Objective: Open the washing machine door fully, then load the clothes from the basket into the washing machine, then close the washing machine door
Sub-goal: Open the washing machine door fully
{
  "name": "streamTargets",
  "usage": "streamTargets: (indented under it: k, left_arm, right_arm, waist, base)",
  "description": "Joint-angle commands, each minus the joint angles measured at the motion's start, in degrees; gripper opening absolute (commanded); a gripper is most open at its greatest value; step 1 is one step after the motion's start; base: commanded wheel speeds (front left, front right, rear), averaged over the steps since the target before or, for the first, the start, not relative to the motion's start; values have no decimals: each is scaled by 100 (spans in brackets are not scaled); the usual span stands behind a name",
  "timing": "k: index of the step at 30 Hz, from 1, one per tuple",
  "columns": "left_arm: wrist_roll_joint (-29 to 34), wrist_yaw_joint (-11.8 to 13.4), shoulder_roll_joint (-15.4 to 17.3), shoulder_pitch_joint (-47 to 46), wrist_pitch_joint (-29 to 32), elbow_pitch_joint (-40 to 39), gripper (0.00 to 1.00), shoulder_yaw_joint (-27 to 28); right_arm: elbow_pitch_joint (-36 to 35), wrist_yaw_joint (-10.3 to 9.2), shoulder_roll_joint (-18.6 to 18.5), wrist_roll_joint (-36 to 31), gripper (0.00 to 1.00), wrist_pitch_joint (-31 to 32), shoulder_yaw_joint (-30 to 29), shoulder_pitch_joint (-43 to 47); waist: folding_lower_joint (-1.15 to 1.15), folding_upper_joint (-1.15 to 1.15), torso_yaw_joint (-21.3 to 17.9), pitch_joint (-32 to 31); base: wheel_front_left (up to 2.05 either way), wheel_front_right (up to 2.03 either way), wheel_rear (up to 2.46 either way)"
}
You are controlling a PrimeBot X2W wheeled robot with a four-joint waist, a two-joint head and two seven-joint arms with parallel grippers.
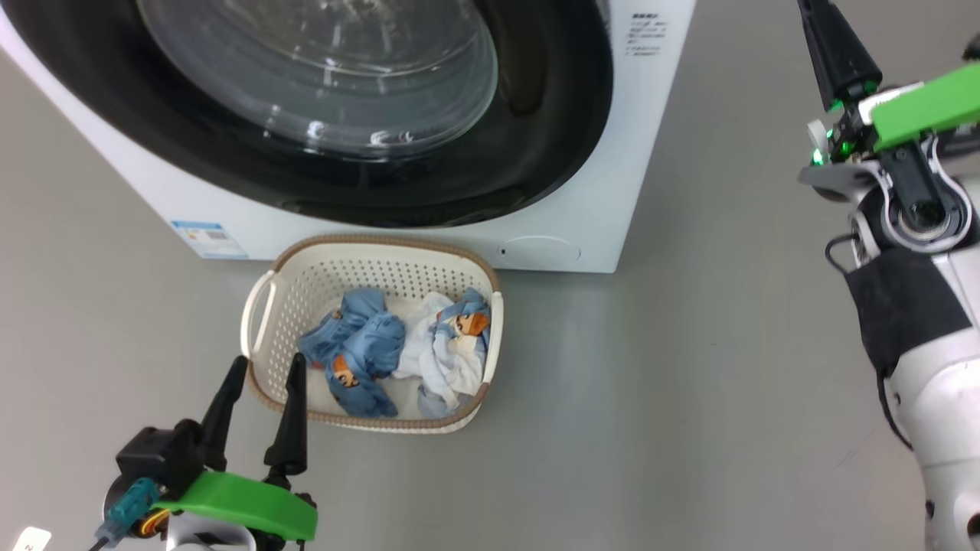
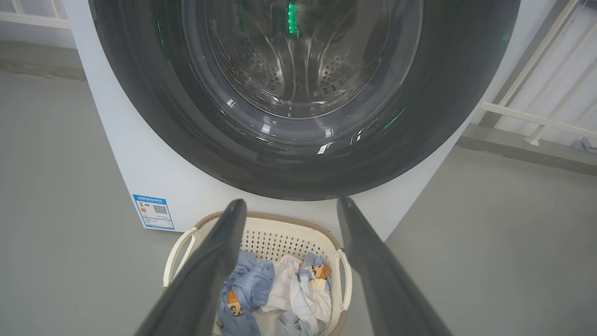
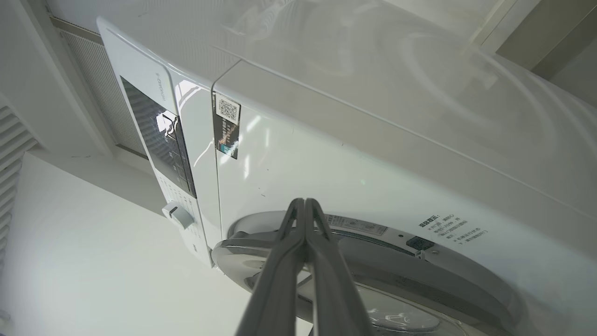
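Nothing of the job looks done yet. The washing machine door [image 1: 536, 115] appears to sit flush in the front of the washing machine [image 1: 429, 241]. Its black ring is closed around the glass, and the steel drum shows only through the window. From the right wrist view I can't rule out a slight gap at the rim, but it is certainly not swung open.

The basket [image 1: 383, 243] stands on the floor [image 1: 689, 383] just in front of the machine, a little left of its middle, near the blue label [image 1: 208, 239]. All the clothes [image 1: 367, 344] lie bundled inside it, blue denim pieces to the left and right with the white one between them. So opening the door, loading and closing are all still to do.

The left hand [image 1: 267, 367] is low on the near left, with its two dark fingers spread wide and nothing between them. They point away towards the machine, and their tips are over the basket's near left corner. How high it sits above the rim I can't tell.

The right arm is raised well off to the right of the machine, its pale forearm rising along the right side of the head view. The right hand [image 3: 304, 203] has its fingers pressed tight together, holding nothing. In its own wrist view the fingers aim at the door's rim, on the side where the control panel [image 3: 158, 135] sits. My guess is that this arm is lining up to work the door open first, while the left one waits by the basket.
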Motion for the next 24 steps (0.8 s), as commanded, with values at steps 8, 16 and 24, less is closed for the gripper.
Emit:
streamTargets:
  k: [8,16,24]
  left_arm:
    - [-81,-9,49,-411,-37,-141,100,22]
    - [-149,-9,13,-618,-37,-181,100,-104]
    - [-202,-9,-34,-802,-37,-187,100,-175]
  right_arm:
    - [771,10,-73,31,0,962,450,-932]
    - [1321,10,-60,211,0,1700,545,-1471]
    - [1619,10,-96,171,0,2076,625,-1956]
  waist:
    - [0,0,329,460]
    - [0,0,496,755]
    - [0,0,654,1067]
  base:
    - [0,0,0]
    - [0,0,0]
    - [0,0,0]
